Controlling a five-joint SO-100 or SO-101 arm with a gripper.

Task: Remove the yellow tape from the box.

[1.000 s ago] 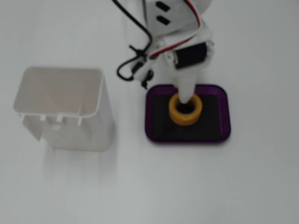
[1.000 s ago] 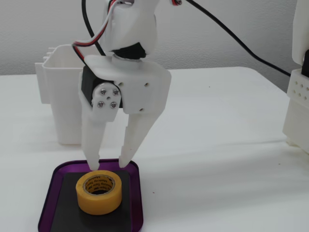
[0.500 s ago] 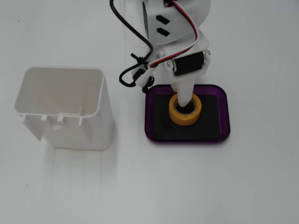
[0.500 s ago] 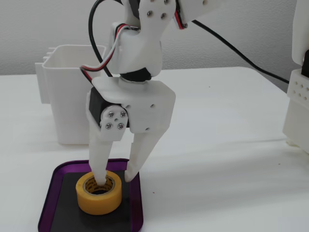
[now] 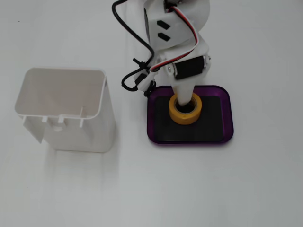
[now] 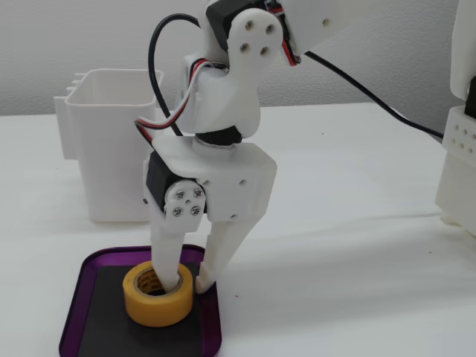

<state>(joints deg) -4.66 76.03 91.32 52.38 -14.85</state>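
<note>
The yellow tape [image 5: 185,117] lies flat on the black floor of the purple box [image 5: 228,135], a shallow tray. In a fixed view from the side, the tape [image 6: 152,306] sits near the middle of the tray [image 6: 74,297]. My gripper [image 6: 187,286] comes down from above and straddles the roll's wall. One finger [image 6: 169,260] reaches into the cardboard core and the other finger [image 6: 216,253] stands against the roll's outer side. The jaws look closed on the wall. From above, the gripper [image 5: 185,97] and arm hide the roll's far part. The roll rests on the tray.
A tall white plastic bin [image 5: 71,123] stands open-topped left of the tray, seen behind it in a fixed view [image 6: 111,149]. Black cables [image 5: 137,71] hang by the arm. A white structure [image 6: 461,149] stands at the right edge. The table is white.
</note>
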